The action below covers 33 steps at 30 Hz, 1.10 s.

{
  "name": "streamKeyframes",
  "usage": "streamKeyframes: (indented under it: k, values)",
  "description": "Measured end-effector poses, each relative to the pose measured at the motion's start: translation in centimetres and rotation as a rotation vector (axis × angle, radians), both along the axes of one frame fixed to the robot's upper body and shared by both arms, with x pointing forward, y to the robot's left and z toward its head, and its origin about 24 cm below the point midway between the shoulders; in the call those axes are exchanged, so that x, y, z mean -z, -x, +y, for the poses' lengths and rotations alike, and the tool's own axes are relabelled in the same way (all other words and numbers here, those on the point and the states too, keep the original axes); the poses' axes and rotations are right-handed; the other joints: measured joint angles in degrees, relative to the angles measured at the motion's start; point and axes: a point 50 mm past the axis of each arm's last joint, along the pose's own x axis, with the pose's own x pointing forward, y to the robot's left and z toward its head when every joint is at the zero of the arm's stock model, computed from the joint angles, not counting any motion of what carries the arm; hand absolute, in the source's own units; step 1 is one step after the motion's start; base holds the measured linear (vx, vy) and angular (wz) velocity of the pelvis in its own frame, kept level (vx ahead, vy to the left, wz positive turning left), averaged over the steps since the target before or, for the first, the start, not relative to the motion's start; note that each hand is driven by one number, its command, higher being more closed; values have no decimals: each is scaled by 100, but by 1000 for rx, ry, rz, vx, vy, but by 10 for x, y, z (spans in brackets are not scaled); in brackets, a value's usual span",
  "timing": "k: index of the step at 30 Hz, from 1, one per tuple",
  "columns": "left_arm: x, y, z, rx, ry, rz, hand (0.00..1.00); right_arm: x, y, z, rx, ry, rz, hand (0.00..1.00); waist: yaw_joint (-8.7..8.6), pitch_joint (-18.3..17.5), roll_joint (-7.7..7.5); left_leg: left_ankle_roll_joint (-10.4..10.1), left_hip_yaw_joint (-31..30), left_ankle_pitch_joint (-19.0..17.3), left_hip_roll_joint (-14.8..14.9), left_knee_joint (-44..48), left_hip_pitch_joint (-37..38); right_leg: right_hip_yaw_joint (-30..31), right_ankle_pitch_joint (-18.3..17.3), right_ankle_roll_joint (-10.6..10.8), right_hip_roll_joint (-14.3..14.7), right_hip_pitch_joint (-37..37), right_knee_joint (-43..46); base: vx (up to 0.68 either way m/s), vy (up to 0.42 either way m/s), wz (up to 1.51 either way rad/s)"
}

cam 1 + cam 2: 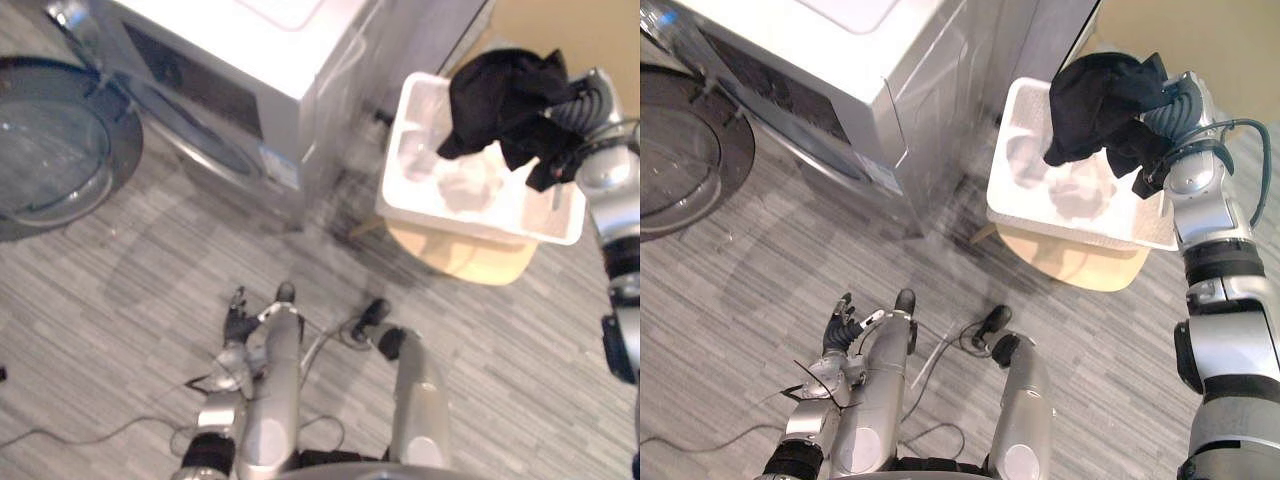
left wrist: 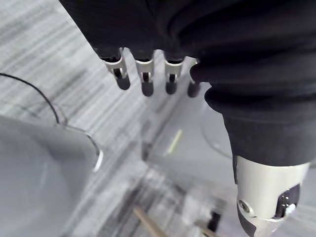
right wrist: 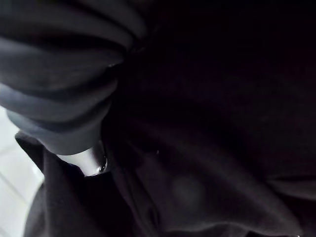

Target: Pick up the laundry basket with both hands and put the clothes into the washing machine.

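Right hand [image 1: 1178, 102] in black garment [image 1: 503, 98] over laundry basket [image 1: 413, 112]; left hand [image 1: 840, 328] idle.
We note the white basket on a wooden stool [image 1: 470, 262] beside the washing machine [image 1: 250, 70]. Right hand's grip is buried in cloth, so we cannot tell. Left hand hangs low, fingers relaxed, empty.

Grey striped carpet floor [image 1: 120, 300] — washing machine [image 1: 250, 50] stands on it, wooden stool [image 1: 465, 258] just beside, white laundry basket [image 1: 480, 220] on top.
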Motion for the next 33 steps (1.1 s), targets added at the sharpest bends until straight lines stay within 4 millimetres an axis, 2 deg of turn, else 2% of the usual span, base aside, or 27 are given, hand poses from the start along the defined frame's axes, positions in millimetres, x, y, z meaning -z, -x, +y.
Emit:
streamKeyframes:
  k: [1,2,3,5,8,10,14,15,16,19,23,25,27,28,29,30,31,32,33]
  values:
    - [0,2,0,3,1,-1,0,2,2,1,-8,-2,-5,100,-8,-58,-7,2,23,-2,3,-57,109,10,-1,9,18,86,-42,90,24,-4]
    - [1,7,-3,13,4,2,0,9,11,-1,-24,-14,-24,100,-21,-304,-16,3,66,-2,0,-214,321,12,-2,44,28,256,-153,96,30,-5]
    - [0,8,-4,20,4,0,0,11,14,-1,-29,-15,-30,100,-27,-401,-14,3,91,-2,0,-276,406,14,-5,56,29,325,-191,96,39,-2]
    - [-4,11,-5,23,5,-21,0,12,26,1,-52,-11,-71,100,-54,-595,-11,4,136,-1,-11,-488,765,14,-42,126,27,624,-292,87,30,2]
    - [-8,16,-2,20,0,-39,0,14,45,4,-79,5,-128,100,-168,-1192,4,-5,290,0,-13,-960,1303,-29,-109,226,14,1090,-536,124,33,7]
    - [-12,16,-4,24,5,-57,0,9,54,-4,-49,-1,-178,100,-205,-1492,65,8,469,48,21,-1301,1752,-64,-129,299,17,1422,-720,181,-2,9]
    - [-26,12,-15,68,58,-127,0,7,56,-4,-35,29,-195,100,-247,-2041,183,-9,627,205,-3,-1872,2362,-25,-64,388,62,1849,-1061,179,36,-8]
    - [-34,10,-20,89,77,-165,0,9,55,-1,-45,39,-185,100,-291,-2192,208,-11,663,253,2,-2047,2511,20,-13,428,123,1946,-1212,209,40,-19]
    - [-34,14,-20,58,105,-151,0,10,53,1,-48,60,-175,100,-290,-2295,222,-33,720,302,11,-2197,2680,83,55,434,190,2038,-1377,174,33,-24]
    - [-32,26,-17,50,149,-128,0,12,44,0,-33,68,-145,100,-292,-2399,268,-26,828,377,64,-2441,2901,199,291,437,394,2224,-1822,145,29,-29]
    - [-34,27,-15,42,203,-110,0,7,36,11,-60,64,-151,100,-289,-2404,274,-29,906,476,69,-2633,3094,359,503,433,529,2388,-2173,5,24,-17]
    - [-43,25,-16,31,217,-147,0,7,34,16,-79,49,-162,100,-281,-2406,277,-10,1015,494,76,-2708,3208,436,596,428,573,2470,-2299,-69,29,-18]
    - [-81,18,-18,56,219,-332,0,8,33,22,-99,39,-174,100,-273,-2418,278,8,1085,519,69,-2772,3244,582,754,404,640,2498,-2487,-141,23,-19]
    - [-106,11,-25,105,232,-453,0,9,32,23,-105,32,-175,100,-260,-2423,282,8,1155,508,65,-2785,3244,655,801,438,655,2492,-2594,-199,15,-26]
    - [-132,2,-40,199,251,-578,0,11,32,25,-110,25,-174,100,-266,-2428,288,7,1210,493,54,-2807,3244,772,854,467,685,2494,-2694,-225,12,-38]
    - [-177,-13,-67,360,279,-776,0,13,30,29,-122,11,-174,100,-327,-2503,286,8,1252,492,22,-2908,3249,1027,986,536,772,2504,-2995,-219,12,-40]
    - [-191,-16,-76,406,289,-836,0,13,30,31,-128,6,-177,100,-345,-2574,308,27,1272,505,46,-3018,3270,1114,1016,579,829,2510,-3150,-152,-14,-53]
    - [-208,-18,-88,464,311,-911,0,10,32,35,-144,7,-196,100,-363,-2650,404,76,1358,586,85,-3188,3287,1311,1044,534,949,2502,-3184,-120,-8,-32]
    - [-224,-19,-96,497,329,-984,0,5,35,41,-166,10,-226,100,-592,-2676,445,85,1374,599,62,-3260,3354,1551,927,431,972,2557,-2871,-67,8,-37]
